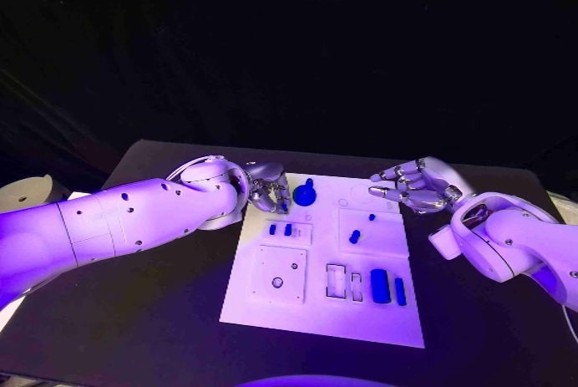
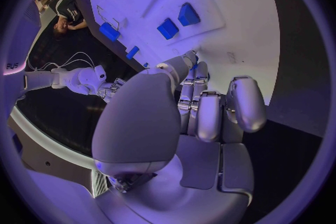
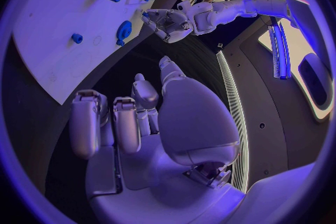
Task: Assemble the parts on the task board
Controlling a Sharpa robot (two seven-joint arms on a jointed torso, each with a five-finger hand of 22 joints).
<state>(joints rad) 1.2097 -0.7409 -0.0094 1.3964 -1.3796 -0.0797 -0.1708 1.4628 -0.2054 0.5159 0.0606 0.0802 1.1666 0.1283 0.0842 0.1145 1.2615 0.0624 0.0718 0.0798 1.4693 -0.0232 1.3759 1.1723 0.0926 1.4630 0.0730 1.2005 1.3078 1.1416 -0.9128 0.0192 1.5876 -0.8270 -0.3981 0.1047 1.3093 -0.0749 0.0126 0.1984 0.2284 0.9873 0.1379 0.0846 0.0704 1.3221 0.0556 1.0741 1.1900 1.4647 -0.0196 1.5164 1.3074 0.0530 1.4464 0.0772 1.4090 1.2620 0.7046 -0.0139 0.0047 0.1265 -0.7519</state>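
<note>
Robot hand [image 1: 267, 189] on my left hovers, fingers curled and holding a small blue part, by the round part [image 1: 305, 193] at the board's [image 1: 316, 316] 12 o'clock edge; next I must place the small blue part.

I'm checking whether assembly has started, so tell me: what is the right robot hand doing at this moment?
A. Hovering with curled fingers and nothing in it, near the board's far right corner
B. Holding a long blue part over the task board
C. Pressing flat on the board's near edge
A: the right robot hand hangs by the far right corner of the task board, fingers curled in with nothing held, and the long blue part lies on the board.
</note>
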